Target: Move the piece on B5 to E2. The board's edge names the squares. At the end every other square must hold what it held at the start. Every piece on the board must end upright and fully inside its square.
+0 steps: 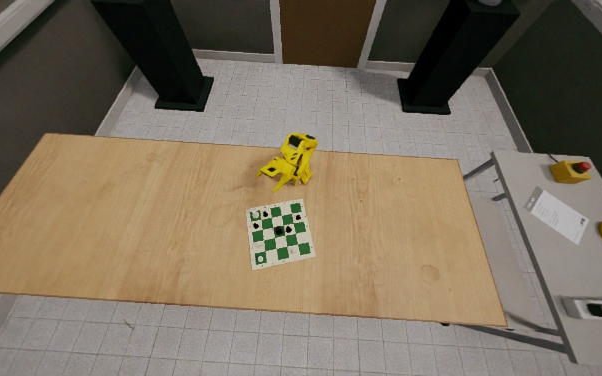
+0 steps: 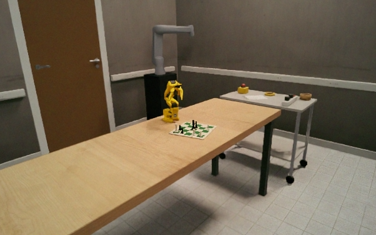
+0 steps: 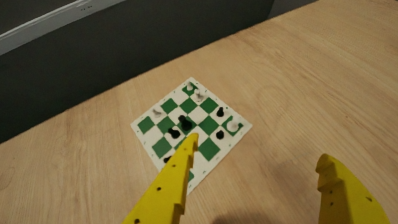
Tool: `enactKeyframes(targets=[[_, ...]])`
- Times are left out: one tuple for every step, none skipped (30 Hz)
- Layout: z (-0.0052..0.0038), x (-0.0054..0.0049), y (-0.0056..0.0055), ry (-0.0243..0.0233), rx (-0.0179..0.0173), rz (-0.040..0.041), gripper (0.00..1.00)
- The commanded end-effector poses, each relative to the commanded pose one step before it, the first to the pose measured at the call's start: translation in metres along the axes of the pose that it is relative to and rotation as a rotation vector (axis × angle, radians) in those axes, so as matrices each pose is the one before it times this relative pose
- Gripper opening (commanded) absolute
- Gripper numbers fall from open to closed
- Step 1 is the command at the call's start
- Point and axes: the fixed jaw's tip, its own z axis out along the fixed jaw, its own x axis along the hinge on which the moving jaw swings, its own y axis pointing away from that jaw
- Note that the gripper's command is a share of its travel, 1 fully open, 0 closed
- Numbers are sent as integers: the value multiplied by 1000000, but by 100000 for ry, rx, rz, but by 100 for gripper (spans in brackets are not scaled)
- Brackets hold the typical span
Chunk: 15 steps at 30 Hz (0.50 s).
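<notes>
The small green-and-white chessboard (image 1: 272, 245) (image 2: 205, 132) (image 3: 209, 149) lies flat on the wooden table (image 1: 117, 210). It carries several black and white pieces, all upright. A tall black piece (image 1: 279, 231) (image 3: 184, 121) stands near the middle, with a smaller black one (image 1: 289, 229) (image 3: 174, 133) beside it. The edge labels are too small to read, so I cannot tell which piece is on B5. My yellow gripper (image 1: 268, 181) (image 2: 179, 92) (image 3: 257, 150) is partly open and empty. It hangs in the air behind the board, near the arm's base, pointing down at the board.
The arm's base (image 1: 303, 175) (image 2: 170, 115) stands on the table just behind the board. A grey side trolley (image 1: 557, 260) (image 2: 270, 101) to the right holds a red button box, a paper, a yellow ring and a power strip. Two black pillars stand beyond the table.
</notes>
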Motion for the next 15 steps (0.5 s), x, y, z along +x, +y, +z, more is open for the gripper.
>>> enactKeyframes(targets=[[-1568, 16070, 4127, 2324, -3258, -6617, 45], [122, 4848, 1297, 733, -895, -2183, 44], [230, 4317, 1220, 645, -814, -1972, 43], [0, 1, 0, 1, 0, 0, 43], [301, 3801, 1127, 564, -730, -1760, 43], [0, 0, 0, 0, 0, 0, 43], [0, 0, 0, 0, 0, 0, 43], [339, 3304, 1021, 488, -644, -1550, 42], [348, 2826, 907, 414, -560, -1342, 42], [336, 2377, 787, 348, -477, -1141, 41], [306, 1953, 665, 284, -397, -947, 41], [265, 1565, 544, 228, -321, -764, 41], [217, 1208, 428, 175, -250, -595, 40], [168, 892, 320, 130, -185, -441, 40], [119, 614, 223, 88, -129, -305, 40]])
